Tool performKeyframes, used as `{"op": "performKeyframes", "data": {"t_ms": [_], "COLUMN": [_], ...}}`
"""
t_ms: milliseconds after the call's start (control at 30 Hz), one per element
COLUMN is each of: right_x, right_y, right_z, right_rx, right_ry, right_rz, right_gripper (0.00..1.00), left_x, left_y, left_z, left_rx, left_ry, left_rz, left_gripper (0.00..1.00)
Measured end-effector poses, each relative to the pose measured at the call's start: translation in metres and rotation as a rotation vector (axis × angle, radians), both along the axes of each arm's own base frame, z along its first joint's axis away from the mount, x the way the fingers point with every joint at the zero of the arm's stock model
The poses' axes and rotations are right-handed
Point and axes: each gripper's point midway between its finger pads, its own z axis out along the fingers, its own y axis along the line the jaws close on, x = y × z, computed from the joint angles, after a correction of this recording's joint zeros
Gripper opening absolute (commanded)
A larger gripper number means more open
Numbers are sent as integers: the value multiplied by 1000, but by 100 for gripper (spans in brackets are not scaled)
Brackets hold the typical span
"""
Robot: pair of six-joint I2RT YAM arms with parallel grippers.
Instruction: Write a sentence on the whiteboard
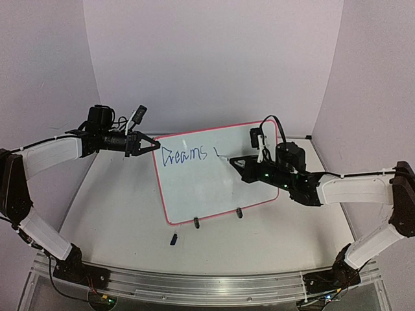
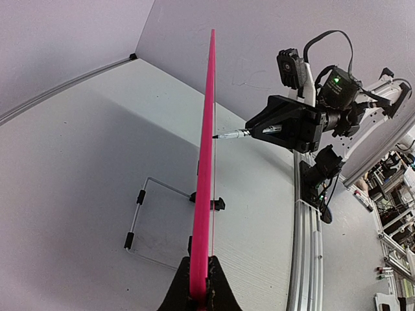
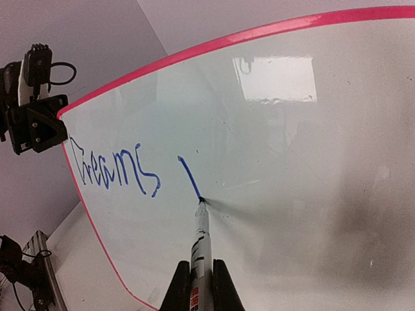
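Observation:
The whiteboard (image 1: 201,184), white with a red-pink rim, stands nearly upright on two black clip feet in the middle of the table. "Dreams" is written on it in blue (image 3: 110,170), followed by one short slanted blue stroke (image 3: 189,178). My left gripper (image 1: 154,146) is shut on the board's upper left rim (image 2: 202,259), seen edge-on in the left wrist view. My right gripper (image 3: 200,275) is shut on a marker (image 3: 201,236); its tip touches the board at the lower end of the stroke. The marker tip (image 2: 224,136) meets the board's face in the left wrist view.
A small dark marker cap (image 1: 174,239) lies on the table in front of the board. A wire stand (image 2: 139,214) rests on the table behind the board. An aluminium rail (image 1: 194,282) runs along the near edge between the arm bases. Walls close in at back and sides.

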Motion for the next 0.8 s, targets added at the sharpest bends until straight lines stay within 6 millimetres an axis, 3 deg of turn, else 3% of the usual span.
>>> {"op": "performKeyframes", "data": {"t_ms": [500, 800], "right_x": [10, 11], "right_y": [-4, -5], "right_z": [24, 23], "right_rx": [7, 6], "right_ry": [-61, -59], "right_rz": [-53, -58], "right_gripper": [0, 0], "left_x": [0, 0], "left_y": [0, -1], "left_z": [0, 0], "left_rx": [0, 0], "left_ry": [-1, -1], "left_rz": [-1, -2], "left_gripper": [0, 0]}}
